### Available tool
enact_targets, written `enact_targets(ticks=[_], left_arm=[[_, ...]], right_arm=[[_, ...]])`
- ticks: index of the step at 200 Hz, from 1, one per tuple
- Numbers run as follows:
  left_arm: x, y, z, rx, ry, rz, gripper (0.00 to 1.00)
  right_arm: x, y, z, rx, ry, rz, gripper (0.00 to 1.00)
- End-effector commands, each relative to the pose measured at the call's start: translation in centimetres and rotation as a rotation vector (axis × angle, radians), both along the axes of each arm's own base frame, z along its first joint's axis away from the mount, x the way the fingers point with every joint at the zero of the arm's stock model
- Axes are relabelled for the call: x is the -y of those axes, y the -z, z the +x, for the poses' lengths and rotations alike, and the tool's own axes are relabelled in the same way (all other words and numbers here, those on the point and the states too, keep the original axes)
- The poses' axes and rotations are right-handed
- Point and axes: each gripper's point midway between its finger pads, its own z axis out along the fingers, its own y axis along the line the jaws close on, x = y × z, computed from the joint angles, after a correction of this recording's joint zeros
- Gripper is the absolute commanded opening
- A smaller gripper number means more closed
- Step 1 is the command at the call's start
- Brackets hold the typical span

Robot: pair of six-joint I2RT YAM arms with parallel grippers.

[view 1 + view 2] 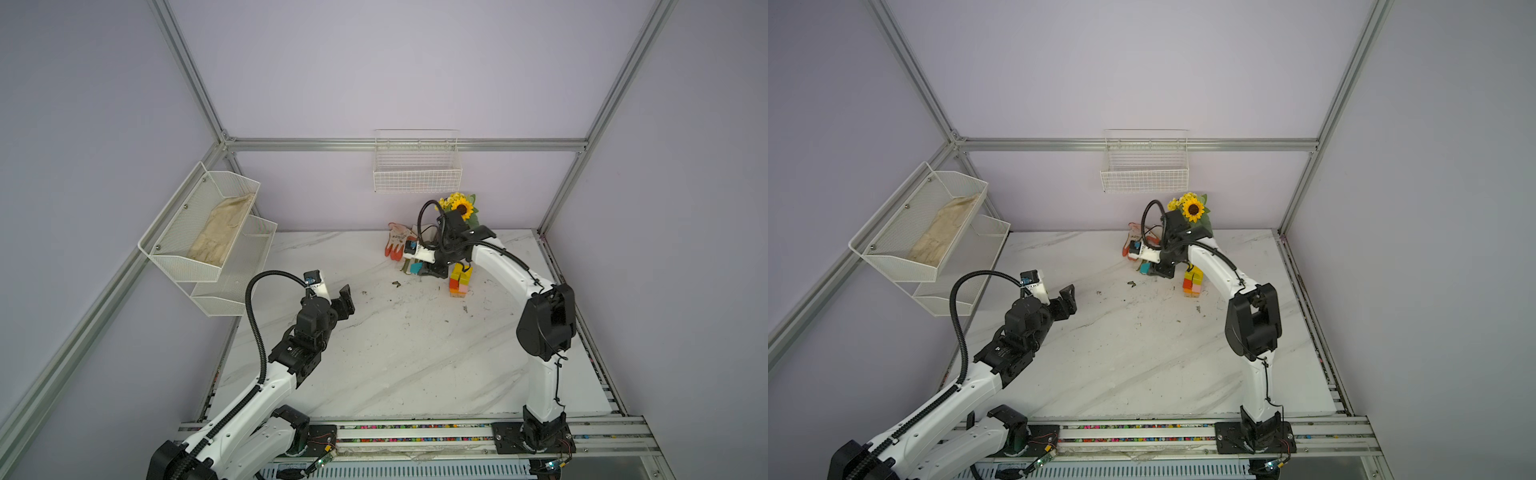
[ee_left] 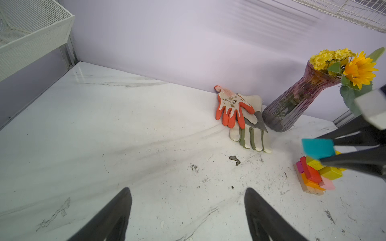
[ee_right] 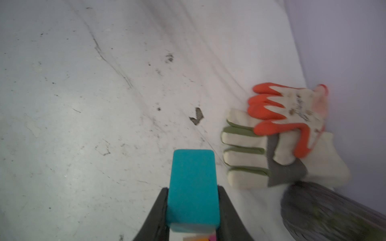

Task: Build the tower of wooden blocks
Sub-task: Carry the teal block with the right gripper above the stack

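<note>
- Grips a teal block (image 2: 318, 148) hard in the right gripper (image 3: 193, 189), a finger pressed on either flank, the far end poking out past the tips.
- Hangs clear of the table (image 1: 395, 353), with the tower (image 2: 315, 175) just below and behind the tips; not yet set on it.
- Keeps the left gripper (image 2: 188, 208) spread wide and empty, well apart, facing bare marble.
- Could topple the tower: looks staggered, layers offset, so a descending finger or an off-centre landing would probably shove it over.
- Could let the block twist in the pinch — seemingly held toward one end only, so a touch at the free end might lever it round.
- Risks clipping the vase (image 2: 292, 104) close beside the wrist, with flowers (image 1: 459, 205) overhanging the arm in both top views; a wide swing to that side would likely tip it.
- Has gloves (image 3: 288, 125) ahead of the tips and the wall (image 3: 344, 41) just past them — little room forward.
- Finds open room upward and toward the table's middle, away from vase and wall.
- Calls for rising, drawing back over the tower, then coming straight down.
</note>
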Motion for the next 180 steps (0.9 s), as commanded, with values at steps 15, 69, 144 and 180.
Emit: enact_targets(ticks=[15,69,144,180], left_arm=[[-0.3,0.5,0.0,0.009,-0.012,-0.006,0.83],[-0.2,0.7,0.2,0.003,-0.011,-0.002,0.83],[-0.1,0.7,0.2,0.0,-0.009,0.0,0.82],[-0.1,0.7,0.2,-0.002,-0.006,0.0,0.82]], right_arm=[[6.1,-1.9,0.9,-0.018,0.055,0.041,0.0],[9.9,-0.4,2.0,-0.065,0.123,0.062,0.0],[11.7,4.3,1.1,-0.13,0.165,-0.041,0.0],[12.3,4.7,1.0,-0.128,0.173,-0.067,0.0]])
